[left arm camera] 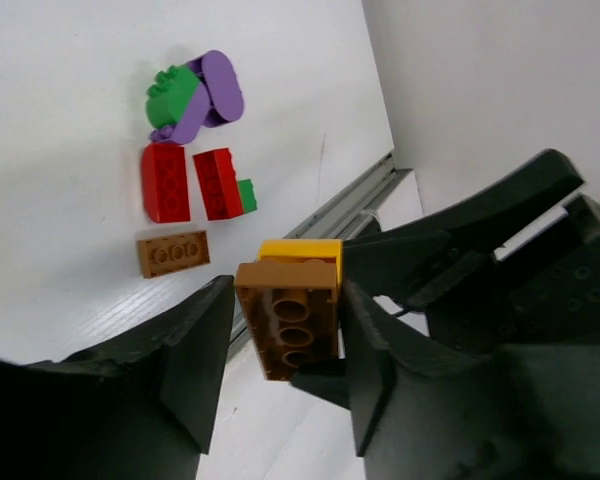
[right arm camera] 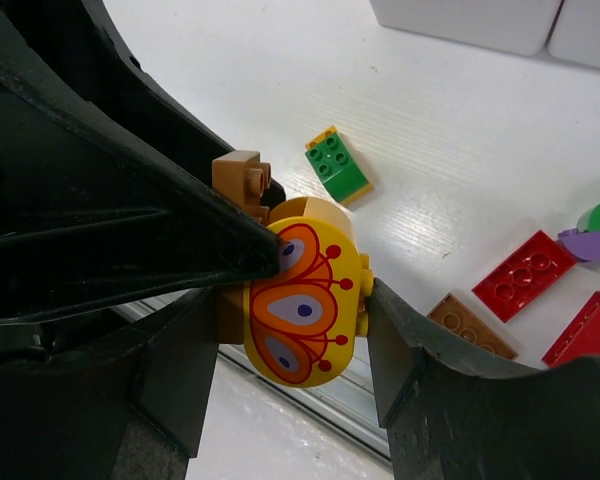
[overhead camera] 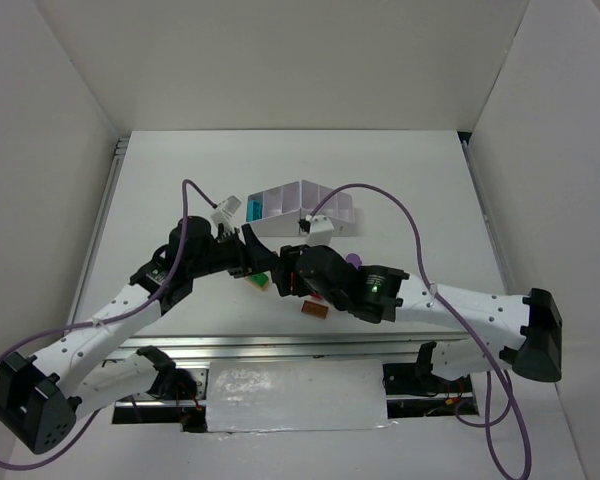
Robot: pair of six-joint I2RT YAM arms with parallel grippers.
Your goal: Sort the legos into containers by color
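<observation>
Yellow printed brick [right arm camera: 302, 305] stuck to a brown brick [left arm camera: 288, 318] hangs just robot-side of the white tray [overhead camera: 290, 228] — right gripper [right arm camera: 325, 285] clamps the yellow one, left gripper [left arm camera: 285, 312] flanks the brown, contact unclear. Light, rigid, glossy plastic — probably best pinched on flat side walls.

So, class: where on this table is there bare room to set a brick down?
Bare: the table between the tray and the far wall, and along both side walls. Crowded: in front of the tray, where the left gripper and right gripper meet over loose bricks.
</observation>
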